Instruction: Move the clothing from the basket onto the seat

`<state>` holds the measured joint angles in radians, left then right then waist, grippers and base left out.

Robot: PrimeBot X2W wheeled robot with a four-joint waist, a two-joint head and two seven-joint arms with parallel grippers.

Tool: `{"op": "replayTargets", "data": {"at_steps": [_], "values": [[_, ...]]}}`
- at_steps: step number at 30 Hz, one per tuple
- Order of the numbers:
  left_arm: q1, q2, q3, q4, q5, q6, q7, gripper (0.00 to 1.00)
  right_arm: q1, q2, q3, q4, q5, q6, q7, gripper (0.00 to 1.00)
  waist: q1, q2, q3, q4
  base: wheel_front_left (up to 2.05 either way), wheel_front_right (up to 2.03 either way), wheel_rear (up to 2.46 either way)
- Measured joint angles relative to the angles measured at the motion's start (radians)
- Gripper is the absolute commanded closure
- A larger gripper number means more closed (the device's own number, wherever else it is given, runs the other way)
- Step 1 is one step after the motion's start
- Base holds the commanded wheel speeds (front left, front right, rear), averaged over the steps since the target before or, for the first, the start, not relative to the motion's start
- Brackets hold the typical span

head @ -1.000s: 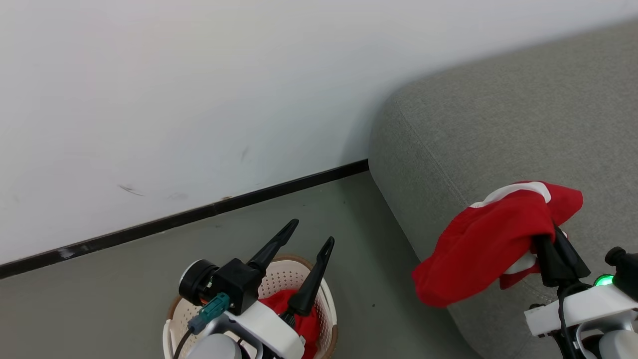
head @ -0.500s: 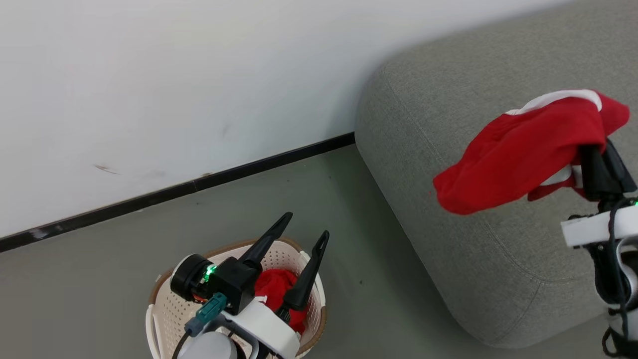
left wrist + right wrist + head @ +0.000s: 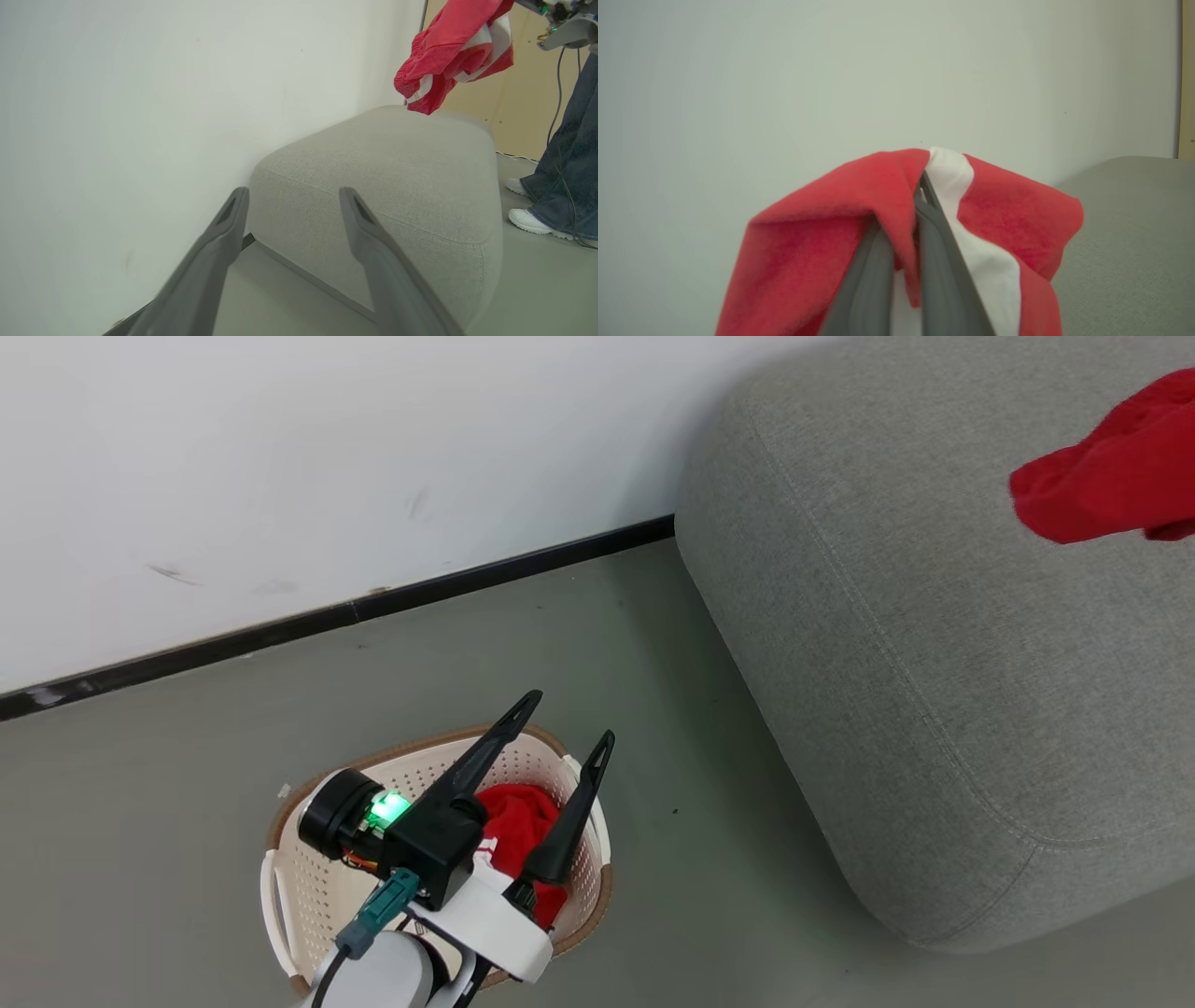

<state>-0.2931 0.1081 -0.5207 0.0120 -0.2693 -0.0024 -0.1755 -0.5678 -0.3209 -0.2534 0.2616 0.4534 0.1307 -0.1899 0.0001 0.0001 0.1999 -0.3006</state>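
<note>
Clothing (image 3: 817,242) in right end effector (image 3: 909,201)

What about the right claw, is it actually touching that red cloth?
Touching. In the right wrist view the right gripper is shut on a fold of the red garment, which drapes over both fingers.

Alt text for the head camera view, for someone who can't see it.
The open left gripper hovers over a basket holding a red garment, on a grey floor by a white wall. At right, a second garment hangs over the grey seat.
</note>
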Motion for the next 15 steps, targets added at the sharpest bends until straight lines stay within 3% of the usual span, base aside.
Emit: {"op": "replayTargets", "data": {"at_steps": [6, 15], "values": [[-0.013, 0.007, -0.016, -0.027, 0.022, 0.002, 0.017, 0.00, -0.048, -0.082, -0.058, 0.104, -0.039, 0.000, 0.001, 1.00, 0.0000, 0.0000, 0.048, 0.018, 0.00, 0.00, 0.00], [-0.036, 0.018, -0.057, -0.078, 0.065, 0.000, 0.048, 0.00, -0.097, -0.146, -0.124, 0.221, -0.069, 0.000, -0.014, 1.00, 0.0000, 0.0000, 0.113, 0.059, 0.00, 0.00, 0.00]]}}
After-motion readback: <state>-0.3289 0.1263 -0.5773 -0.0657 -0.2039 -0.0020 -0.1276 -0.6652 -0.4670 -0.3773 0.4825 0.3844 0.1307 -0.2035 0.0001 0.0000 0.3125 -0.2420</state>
